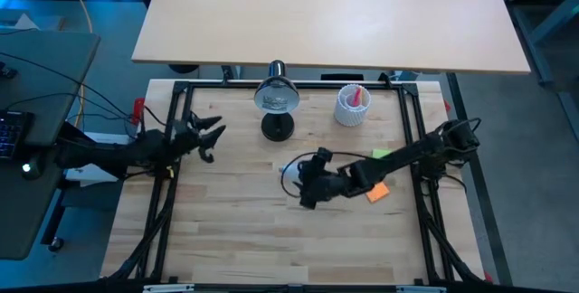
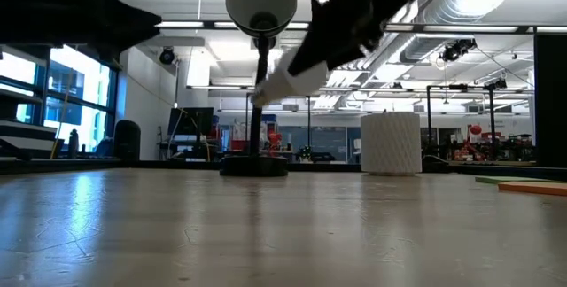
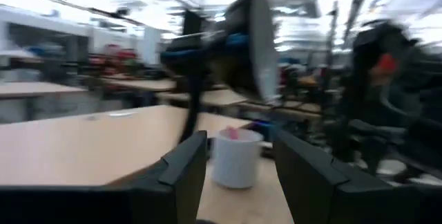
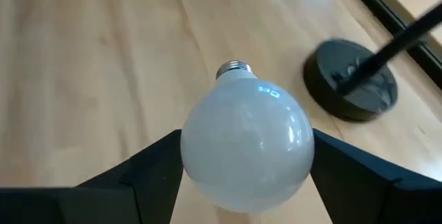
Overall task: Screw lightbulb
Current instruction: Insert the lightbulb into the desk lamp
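Observation:
The white frosted lightbulb [image 4: 245, 144] sits between the fingers of my right gripper [image 4: 245, 182], above the middle of the table [image 1: 226, 230]. It also shows in the low view [image 2: 288, 81]. Its silvery screw base [image 4: 233, 68] points away from the gripper. The black desk lamp stands at the table's far middle on its round base [image 1: 277, 128], its round shade [image 1: 276, 97] up on the stem. My left gripper [image 1: 210, 135] is open and empty, left of the lamp, with the shade [image 3: 248, 44] ahead of it. My right gripper pinches the bulb's round glass globe [image 4: 200, 155] between its two fingers [image 4: 148, 175], one on each side at its widest part. The fingers slant down from the table's right. The bulb is lifted clear of the table, tilted, with its screw base leading toward the lamp.
A white ribbed cup [image 1: 353, 105] with something pink in it stands at the far right of the lamp. An orange piece [image 1: 377, 192] and a green piece [image 1: 380, 155] lie under my right arm. A black frame [image 1: 172, 175] edges the table.

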Tool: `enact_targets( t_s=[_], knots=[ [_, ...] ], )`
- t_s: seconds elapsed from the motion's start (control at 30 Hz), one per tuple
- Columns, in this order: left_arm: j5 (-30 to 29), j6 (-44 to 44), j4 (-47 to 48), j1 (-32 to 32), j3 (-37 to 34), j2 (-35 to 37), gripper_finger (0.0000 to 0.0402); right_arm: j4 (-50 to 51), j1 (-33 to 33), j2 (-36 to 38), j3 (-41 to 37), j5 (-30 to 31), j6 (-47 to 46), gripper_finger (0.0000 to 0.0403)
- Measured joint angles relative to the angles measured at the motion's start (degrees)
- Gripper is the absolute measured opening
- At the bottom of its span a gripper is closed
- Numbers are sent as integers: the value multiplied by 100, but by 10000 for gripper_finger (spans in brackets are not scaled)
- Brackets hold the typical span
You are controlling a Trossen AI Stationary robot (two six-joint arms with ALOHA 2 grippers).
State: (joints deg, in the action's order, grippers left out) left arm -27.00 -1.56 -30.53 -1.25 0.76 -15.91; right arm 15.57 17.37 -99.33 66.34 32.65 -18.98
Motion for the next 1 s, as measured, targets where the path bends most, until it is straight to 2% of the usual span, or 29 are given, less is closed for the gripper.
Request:
enact_targets(
  t_s=[0.17,0.37,0.43,0.53,0.63,0.73,1.0],
  knots=[
    [-17,367,94,-312,318,-849,161,-120,-385,2,-428,-173,171,281],
    [-630,345,1940,-761,1134,-1948,161,-231,-809,90,-760,-297,721,281],
    [-553,560,2450,-1007,1384,-2255,161,-156,-880,170,-762,-360,913,281],
    [-119,988,3301,-1404,1587,-2659,161,40,-905,366,-766,-389,1326,281],
    [52,1256,3654,-1754,1604,-2989,161,169,-917,677,-764,-385,1640,281],
    [504,1103,3290,-2091,1601,-3293,166,272,-993,1011,-764,-362,1952,281],
    [2794,233,622,-2979,1612,-4422,219,302,-1358,1839,-764,-285,2497,281]
  ],
)
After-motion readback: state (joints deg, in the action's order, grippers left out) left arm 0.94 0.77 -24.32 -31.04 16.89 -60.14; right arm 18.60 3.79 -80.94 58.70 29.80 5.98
